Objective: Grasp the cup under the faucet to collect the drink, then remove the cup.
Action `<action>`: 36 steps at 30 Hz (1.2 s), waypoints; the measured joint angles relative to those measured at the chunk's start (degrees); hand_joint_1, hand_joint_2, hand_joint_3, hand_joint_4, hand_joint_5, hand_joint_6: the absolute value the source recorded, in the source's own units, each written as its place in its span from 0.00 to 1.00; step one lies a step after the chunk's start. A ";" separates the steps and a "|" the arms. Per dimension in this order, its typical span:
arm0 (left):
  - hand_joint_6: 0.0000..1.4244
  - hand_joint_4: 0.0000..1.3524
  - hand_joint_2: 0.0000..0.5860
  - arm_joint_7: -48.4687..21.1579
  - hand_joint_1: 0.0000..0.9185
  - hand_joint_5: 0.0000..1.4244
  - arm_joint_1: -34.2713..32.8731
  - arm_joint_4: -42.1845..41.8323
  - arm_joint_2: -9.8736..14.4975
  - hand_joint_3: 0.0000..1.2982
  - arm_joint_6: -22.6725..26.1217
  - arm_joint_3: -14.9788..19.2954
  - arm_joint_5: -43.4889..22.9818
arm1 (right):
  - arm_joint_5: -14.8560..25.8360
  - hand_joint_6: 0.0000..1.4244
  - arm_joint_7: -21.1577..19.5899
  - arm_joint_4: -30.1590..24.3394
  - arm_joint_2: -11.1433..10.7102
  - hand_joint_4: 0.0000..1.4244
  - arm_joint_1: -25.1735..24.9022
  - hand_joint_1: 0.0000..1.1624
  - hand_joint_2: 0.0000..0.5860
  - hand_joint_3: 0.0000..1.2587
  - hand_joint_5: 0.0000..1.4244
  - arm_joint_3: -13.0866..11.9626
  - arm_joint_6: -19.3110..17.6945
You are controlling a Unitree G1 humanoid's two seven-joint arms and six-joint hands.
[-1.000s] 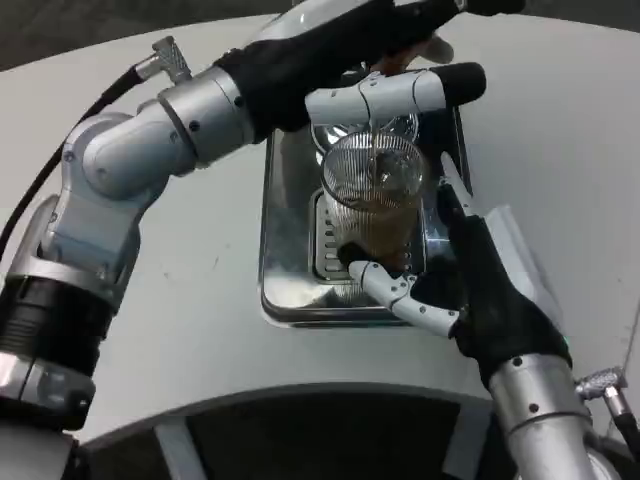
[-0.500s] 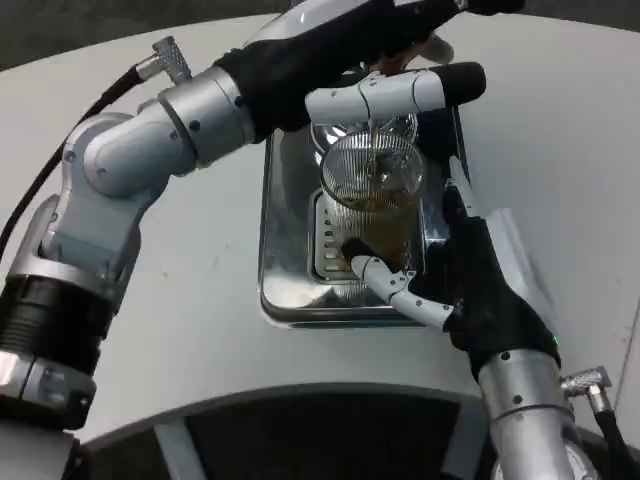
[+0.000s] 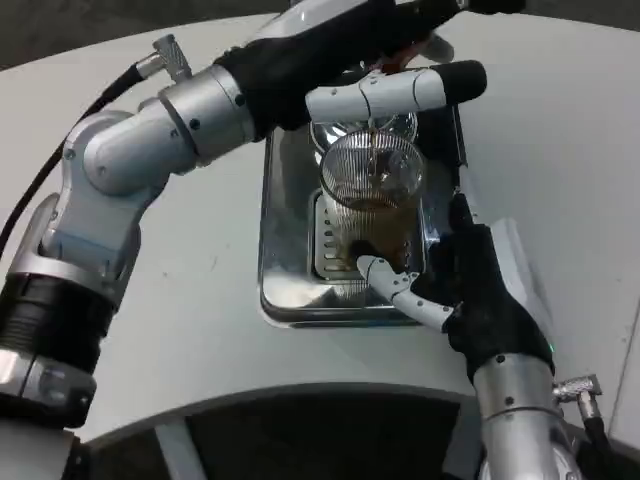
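A clear ribbed cup [image 3: 372, 195] stands on the steel drip tray [image 3: 285, 255] beneath the faucet [image 3: 372, 128]. Brown drink fills its lower half, and a thin brown stream falls into it. My right hand [image 3: 470, 285] is open beside the cup: its thumb [image 3: 390, 283] touches the cup's front base and its black fingers stand clear of the right side. My left hand [image 3: 350, 50] lies over the top of the faucet, with one white finger [image 3: 395, 93] stretched to the right above the cup. The picture's top edge cuts off the rest of that hand.
The tray's slotted grille [image 3: 330, 240] lies under the cup. My left forearm [image 3: 160, 135] crosses the table's left half at an angle. The white table's curved front edge [image 3: 250, 400] runs just below the tray, close to my right wrist [image 3: 515, 385].
My right hand has moved down slightly, its thumb still against the cup's base. The left hand has stayed on the faucet while the drink keeps flowing.
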 measured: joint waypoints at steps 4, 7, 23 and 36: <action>0.15 0.00 0.18 -0.01 0.00 0.00 -0.08 0.17 0.03 0.11 -0.03 0.01 -0.03 | 1.58 0.00 -1.13 1.87 0.21 0.00 -0.79 0.58 0.40 0.00 0.00 -0.01 -0.78; 0.15 0.00 0.18 -0.02 0.00 0.00 -0.22 0.45 0.09 0.11 -0.18 0.03 -0.06 | 2.50 0.00 -1.86 2.85 0.47 0.00 -1.65 0.58 0.40 0.00 0.00 -0.01 -1.36; 0.15 0.00 0.18 -0.24 0.00 0.01 -0.82 1.20 0.15 0.12 -0.45 0.03 -0.05 | 4.62 0.00 -4.51 7.64 1.41 0.00 -4.69 0.58 0.39 0.00 0.00 -0.05 -3.96; 0.15 0.00 0.19 -0.32 0.00 0.01 -0.99 1.58 0.16 0.12 -0.62 0.03 -0.07 | 5.68 0.00 -6.32 11.50 2.61 0.00 -7.51 0.58 0.39 0.00 0.00 -0.74 -5.20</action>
